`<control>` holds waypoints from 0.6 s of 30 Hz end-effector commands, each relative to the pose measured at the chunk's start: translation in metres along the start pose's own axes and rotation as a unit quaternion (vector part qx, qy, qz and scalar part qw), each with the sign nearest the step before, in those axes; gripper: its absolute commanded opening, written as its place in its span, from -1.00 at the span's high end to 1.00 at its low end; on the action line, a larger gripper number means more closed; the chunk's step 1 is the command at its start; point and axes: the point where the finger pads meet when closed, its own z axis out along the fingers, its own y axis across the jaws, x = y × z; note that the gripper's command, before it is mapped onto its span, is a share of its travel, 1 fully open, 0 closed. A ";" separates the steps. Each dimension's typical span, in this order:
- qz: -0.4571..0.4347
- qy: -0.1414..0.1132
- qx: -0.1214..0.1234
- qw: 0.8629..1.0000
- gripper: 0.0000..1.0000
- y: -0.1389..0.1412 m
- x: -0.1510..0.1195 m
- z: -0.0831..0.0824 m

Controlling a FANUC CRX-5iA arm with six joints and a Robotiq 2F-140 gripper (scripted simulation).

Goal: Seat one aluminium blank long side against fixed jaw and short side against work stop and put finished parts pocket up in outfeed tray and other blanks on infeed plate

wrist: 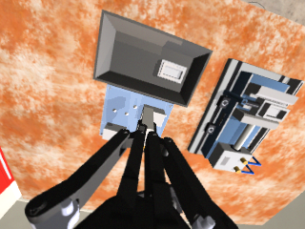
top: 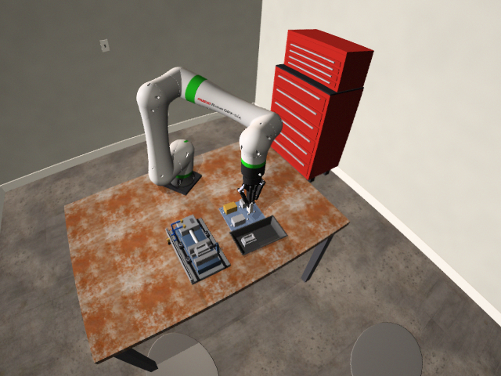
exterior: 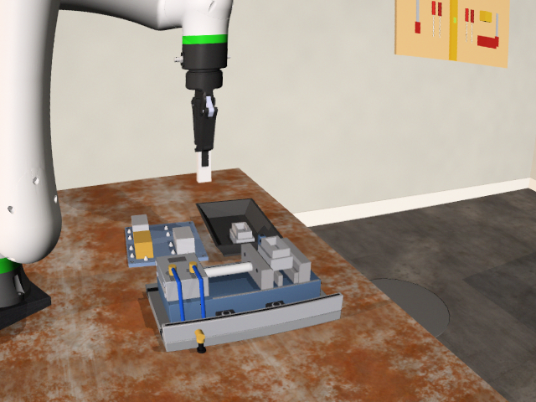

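My gripper is shut on an aluminium blank, and hangs well above the blue infeed plate, as the exterior view shows. On the plate lie a brass blank and two aluminium blanks, one near the vise and one at the far end. The dark outfeed tray holds one finished part, flat and pocket up. The vise stands open, with a grey pocketed part sitting at its jaws. In the wrist view my fingertips cover part of the plate.
A red tool chest stands past the table's far right corner. The arm's base is at the table's back. Blue hoses loop from the vise's end block. Two round stools stand at the table's front.
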 end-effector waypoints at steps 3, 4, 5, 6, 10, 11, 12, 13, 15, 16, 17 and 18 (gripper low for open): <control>0.000 0.000 0.000 1.000 1.00 0.000 0.000 0.008; 0.000 0.000 0.000 1.000 1.00 0.000 0.000 0.009; 0.000 0.000 0.000 1.000 1.00 0.000 0.000 0.011; 0.000 0.000 0.000 1.000 1.00 0.000 0.000 0.013; 0.000 0.000 0.000 1.000 1.00 0.000 0.000 0.018; 0.000 0.000 0.000 1.000 1.00 0.000 0.000 0.019; 0.000 0.000 0.000 1.000 1.00 0.000 0.000 0.021; 0.000 0.000 0.000 1.000 1.00 0.000 0.001 0.022; 0.000 0.000 0.000 1.000 1.00 0.000 0.001 0.022; 0.000 0.000 0.000 1.000 1.00 0.000 0.001 0.022; 0.000 0.000 0.000 1.000 1.00 0.000 0.001 0.023; 0.000 0.000 0.000 1.000 1.00 0.000 0.001 0.024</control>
